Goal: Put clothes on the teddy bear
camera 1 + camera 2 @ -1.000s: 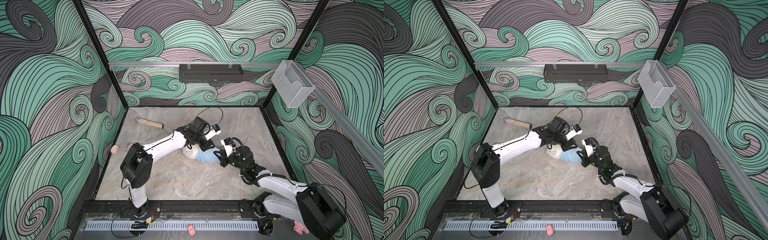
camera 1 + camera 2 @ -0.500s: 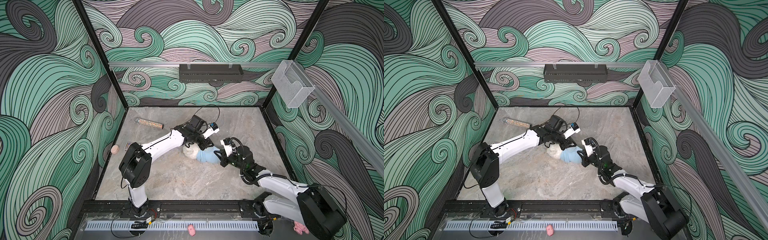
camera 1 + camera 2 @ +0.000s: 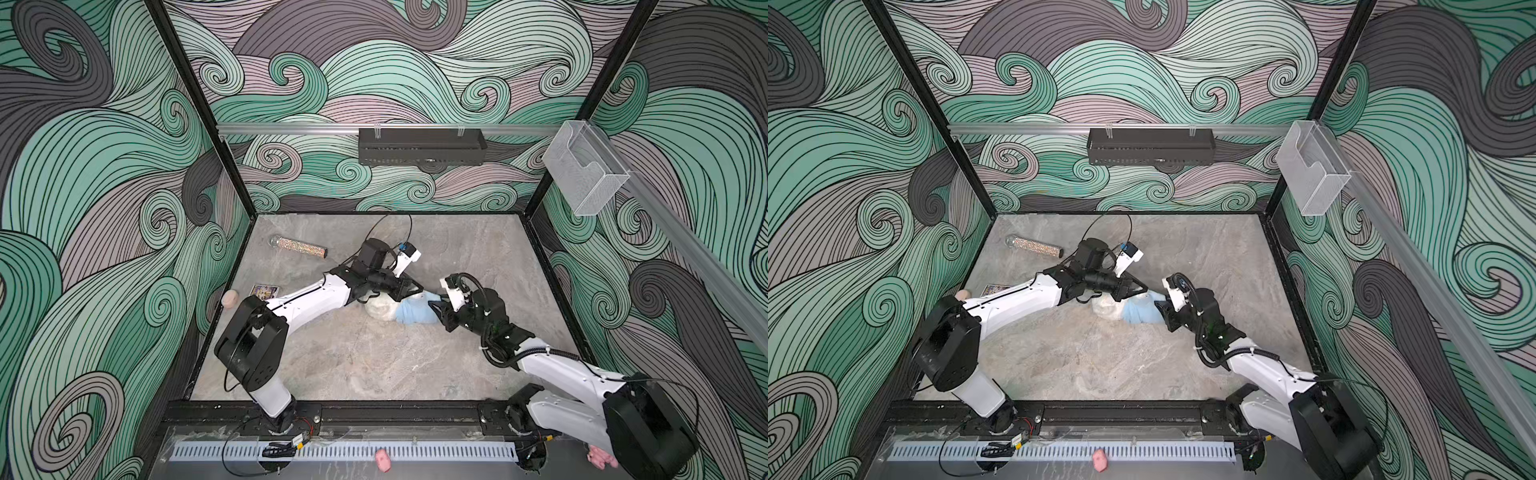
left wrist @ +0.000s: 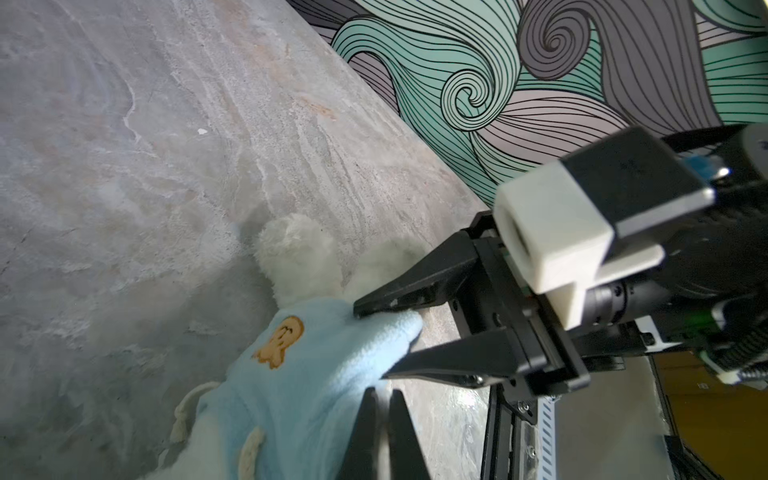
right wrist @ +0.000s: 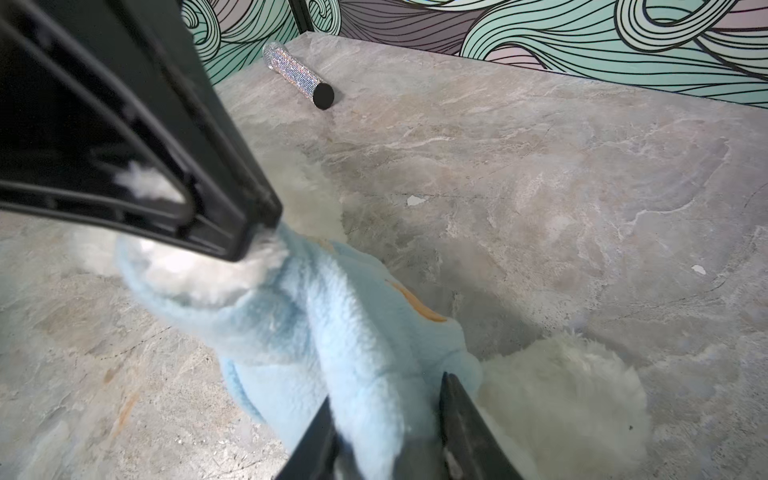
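**Left clamps at the cuff, right lets go**

Since a second ago the left arm's wrist has swung aside and the left gripper (image 3: 417, 289) has shut, while the right gripper (image 4: 370, 343) has parted its jaws. The teddy bear (image 3: 380, 309) lies on the desk (image 3: 374, 365) near the middle, between the two grippers. Its body is in a pale blue garment (image 3: 413, 312) and its bare white legs stick out past the hem.

In the right wrist view the left gripper's tip pinches at a sleeve opening where white fur shows. Whether it holds fur, cloth or both I cannot tell. The right gripper's jaws loosely straddle a fold of the garment.

The step looks like seating an arm in its sleeve. It is best done with a steady pull along the sleeve. Meanwhile the right gripper should retake the cloth lower down and hold against the pull, since so light a bear would likely slide.
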`<state>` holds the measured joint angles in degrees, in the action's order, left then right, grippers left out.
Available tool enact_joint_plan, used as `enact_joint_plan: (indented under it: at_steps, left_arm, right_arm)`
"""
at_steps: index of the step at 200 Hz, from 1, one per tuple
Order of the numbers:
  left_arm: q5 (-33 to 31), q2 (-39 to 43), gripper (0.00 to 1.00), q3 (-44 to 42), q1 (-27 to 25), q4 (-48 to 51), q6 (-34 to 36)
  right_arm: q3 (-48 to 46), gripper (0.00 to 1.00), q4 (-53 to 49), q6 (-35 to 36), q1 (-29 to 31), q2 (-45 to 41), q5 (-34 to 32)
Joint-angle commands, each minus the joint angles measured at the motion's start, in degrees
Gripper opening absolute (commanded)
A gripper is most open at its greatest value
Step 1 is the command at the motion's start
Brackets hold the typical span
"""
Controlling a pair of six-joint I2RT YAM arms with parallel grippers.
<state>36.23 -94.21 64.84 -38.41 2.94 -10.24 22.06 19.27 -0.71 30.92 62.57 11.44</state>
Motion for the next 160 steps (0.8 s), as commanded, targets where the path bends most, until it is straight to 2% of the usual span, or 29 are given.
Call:
enact_joint_plan:
  at_steps: [1, 24, 43, 71, 122, 142, 160]
  left_arm:
    - [-3.5, 2.1, 0.00, 1.6, -1.4, 1.2, -0.1]
    - [-4.1, 1.4, 0.00, 1.6, -2.3, 1.1, -2.2]
    - [-4.0, 1.0, 0.00, 1.6, -2.7, 0.6, -4.1]
    - [-3.4, 0.7, 0.00, 1.6, -3.0, -1.1, -8.3]
    - [-2.3, 1.9, 0.00, 1.5, -3.8, -5.3, -14.9]
    - [-2.0, 1.8, 0.00, 1.5, -4.3, -5.7, -15.7]
    - [-1.7, 2.0, 0.00, 1.3, -4.4, -6.7, -16.7]
  right_arm:
    - [1.1, 0.58, 1.1, 5.8, 1.4, -3.5, 0.4]
    - [1.0, 0.71, 3.2, 9.1, 3.1, -6.3, -0.4]
    - [1.0, 0.76, 4.8, 11.0, 4.3, -7.8, -1.4]
    - [0.9, 0.75, 9.0, 10.1, 6.3, -6.2, -0.3]
    - [-2.4, 0.71, 21.9, 1.5, 8.1, 0.8, -6.1]
    - [-2.2, 0.71, 24.7, 0.4, 8.6, 3.3, -8.3]
    - [-2.1, 0.66, 25.3, -0.3, 8.6, 5.5, -11.2]
